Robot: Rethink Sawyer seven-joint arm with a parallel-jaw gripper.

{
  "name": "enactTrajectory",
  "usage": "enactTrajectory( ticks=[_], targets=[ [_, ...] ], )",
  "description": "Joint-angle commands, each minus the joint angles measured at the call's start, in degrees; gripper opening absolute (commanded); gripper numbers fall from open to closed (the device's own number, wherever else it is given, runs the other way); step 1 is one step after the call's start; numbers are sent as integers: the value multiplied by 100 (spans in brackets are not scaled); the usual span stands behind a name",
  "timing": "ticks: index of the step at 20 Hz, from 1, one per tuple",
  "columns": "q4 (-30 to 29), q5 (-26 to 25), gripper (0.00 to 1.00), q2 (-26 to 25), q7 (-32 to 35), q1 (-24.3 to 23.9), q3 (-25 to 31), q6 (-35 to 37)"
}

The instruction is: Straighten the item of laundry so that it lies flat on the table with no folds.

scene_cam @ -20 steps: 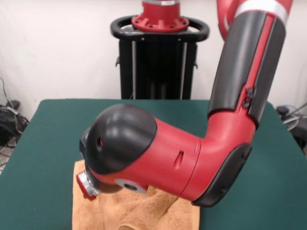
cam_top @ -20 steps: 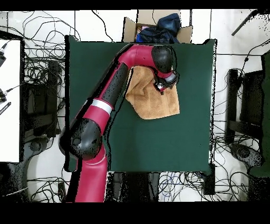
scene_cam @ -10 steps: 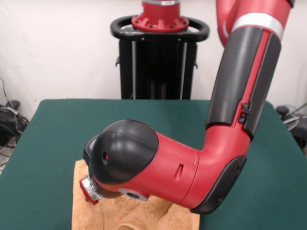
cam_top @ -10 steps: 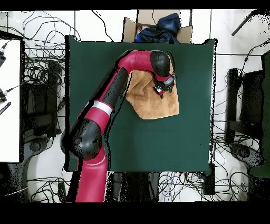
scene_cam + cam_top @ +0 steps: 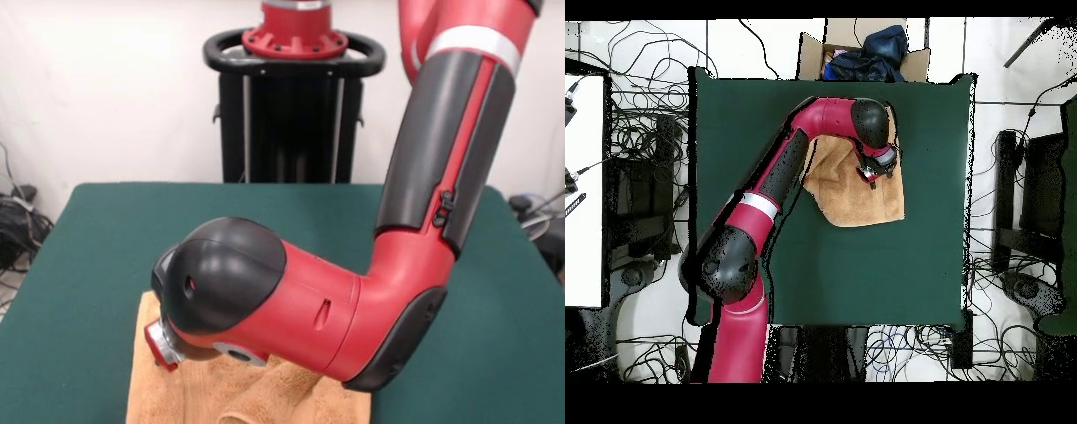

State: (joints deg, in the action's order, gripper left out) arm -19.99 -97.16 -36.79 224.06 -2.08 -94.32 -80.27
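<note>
**Reaching over a rumpled towel: arm and cloth on the green tabletop**

Viewing from the front, the red and black arm (image 5: pixel 424 177) descends from above, bends at a red elbow, and ends in a rounded black wrist housing (image 5: pixel 225 274) that hangs low over the peach-tan towel (image 5: pixel 185 397). The towel lies at the near edge of the dark green tabletop (image 5: pixel 97 256), toward that view's lower left, with a raised fold of cloth visible just below the wrist. Its surface is creased rather than flat.

Seen from overhead, the towel (image 5: pixel 850 190) occupies the part of the tabletop (image 5: pixel 865 270) nearest the edge that faces away from the robot's base, lying at a slant to the tabletop's edges, with its lower corner pointing toward the tabletop's centre. The arm (image 5: pixel 780 170) crosses the tabletop diagonally from the base and covers the towel's upper left portion. The pincer (image 5: pixel 876 169) sits over the towel near its right-hand edge, low against the cloth; whether its tips are apart or together cannot be told from either view, and contact with the cloth cannot be confirmed.

Beyond the tabletop's far edge in the overhead view, a cardboard box (image 5: pixel 910 62) holding dark blue fabric (image 5: pixel 875 55) rests on the floor.
</note>
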Motion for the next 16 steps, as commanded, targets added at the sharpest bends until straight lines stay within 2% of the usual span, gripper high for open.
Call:
enactTrajectory(
  ticks=[1,10,16],
  targets=[
    [83,339,100,-287,-704,80,630,487],
    [-344,229,100,-159,-1154,155,853,341],
    [-591,48,100,-42,-1711,14,976,301]
  ],
)
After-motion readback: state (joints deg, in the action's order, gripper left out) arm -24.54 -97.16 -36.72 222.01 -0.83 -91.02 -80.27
